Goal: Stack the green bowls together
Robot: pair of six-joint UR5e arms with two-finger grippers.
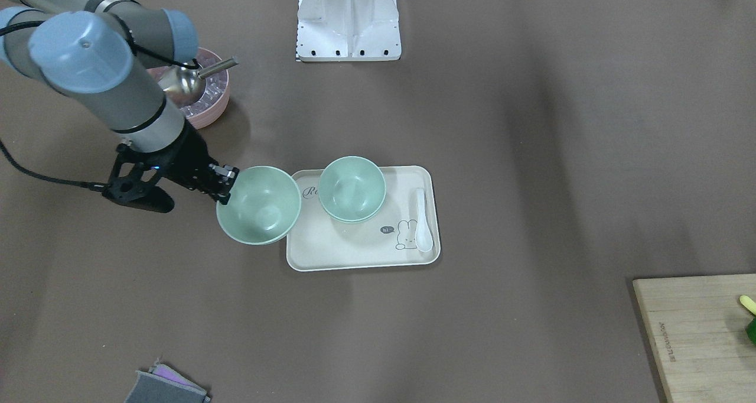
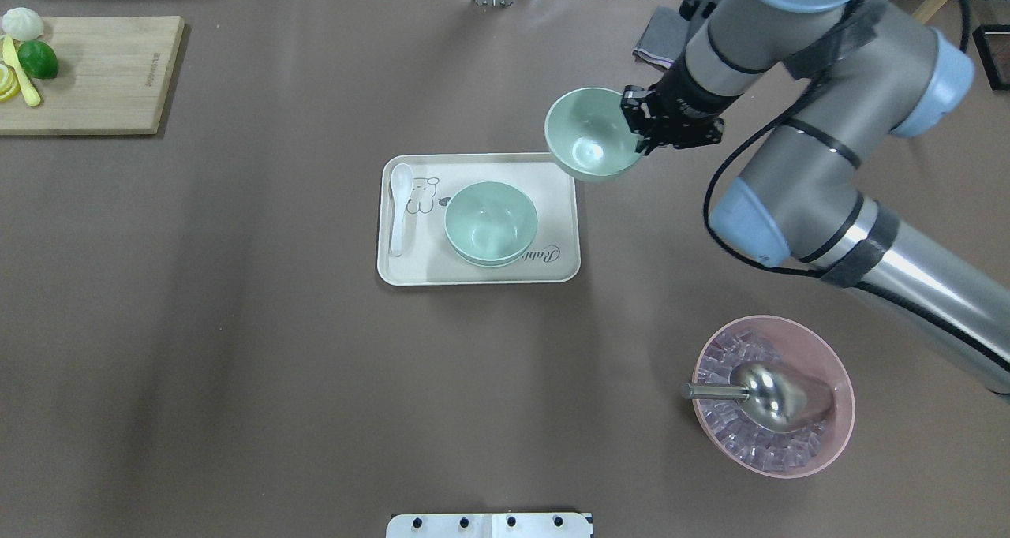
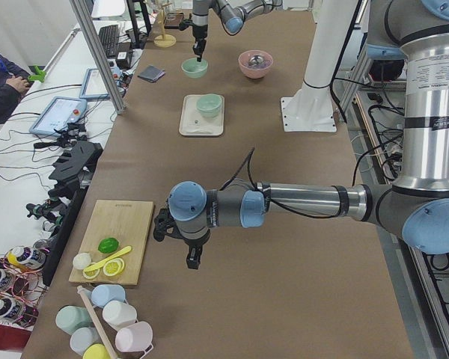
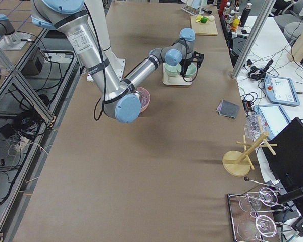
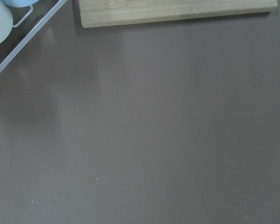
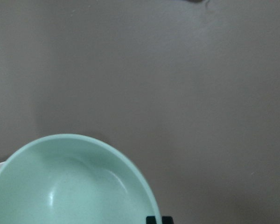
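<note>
Bowl (image 2: pixel 592 132) hangs pinched at its rim in the right gripper (image 2: pixel 637 128), over the tray (image 2: pixel 481 276) corner. Carry it level, centre it above the stack (image 2: pixel 491 222) on the tray, then lower gently before letting go. Left gripper (image 3: pixel 194 260): width cannot be told.
</note>
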